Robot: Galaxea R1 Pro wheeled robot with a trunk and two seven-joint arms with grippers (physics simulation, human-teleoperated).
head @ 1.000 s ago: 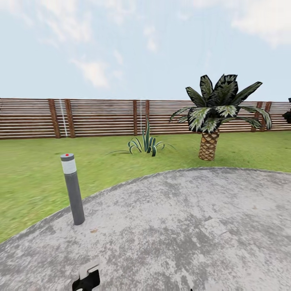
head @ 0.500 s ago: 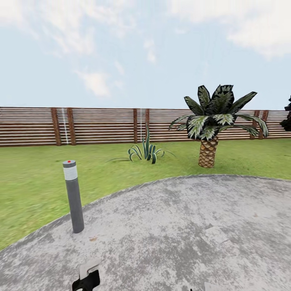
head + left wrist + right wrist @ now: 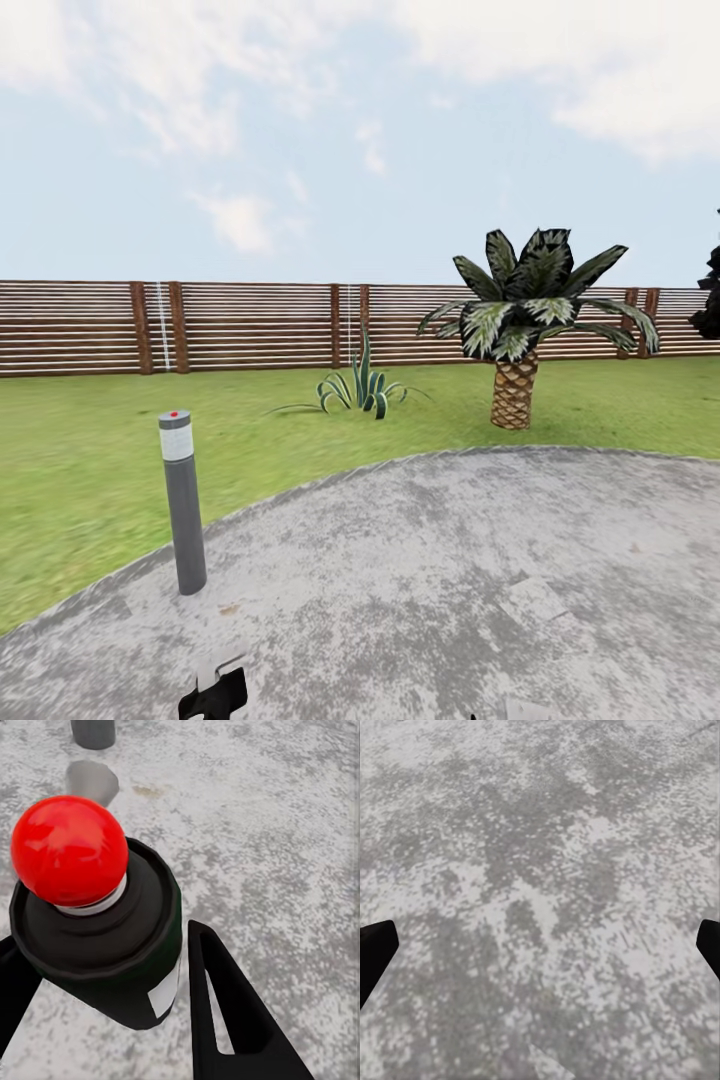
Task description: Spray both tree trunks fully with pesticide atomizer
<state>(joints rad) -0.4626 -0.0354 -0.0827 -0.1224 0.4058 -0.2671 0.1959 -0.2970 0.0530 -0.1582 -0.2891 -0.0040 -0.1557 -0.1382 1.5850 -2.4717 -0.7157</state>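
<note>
1. The left gripper (image 3: 101,937) has its two dark fingers (image 3: 225,1012) closed in on a dark canister with a round red cap and a white label. This appears to be the pesticide atomizer (image 3: 112,945). It sits upright between the fingers, which press against its sides.
2. In the head view the same gripper shows as a black shape with a pale piece on top, at the near edge and left of centre, low over the ground.
3. The right gripper (image 3: 544,937) is spread wide. Its two dark fingertips (image 3: 375,952) sit at opposite edges of the right wrist view, with nothing between them but speckled grey ground.
4. The robot stands on a rounded paved patch (image 3: 450,580) of mottled grey concrete, whose curved far edge meets the lawn (image 3: 80,470) of the garden.
5. A grey bollard (image 3: 183,500) with a pale band and a red dot on top stands upright at the near left. It is on the paving, just inside the paving's edge.
6. Farther off, near the centre, a spiky green plant (image 3: 362,385) grows out of the grass.
7. To the right of that plant is a short palm (image 3: 520,330) with a scaly trunk and dark fronds.
8. A brown fence (image 3: 250,325) of horizontal slats runs across the far side of the lawn under a cloudy sky.
9. A near-black conifer (image 3: 712,295) is cut off by the far right edge.
</note>
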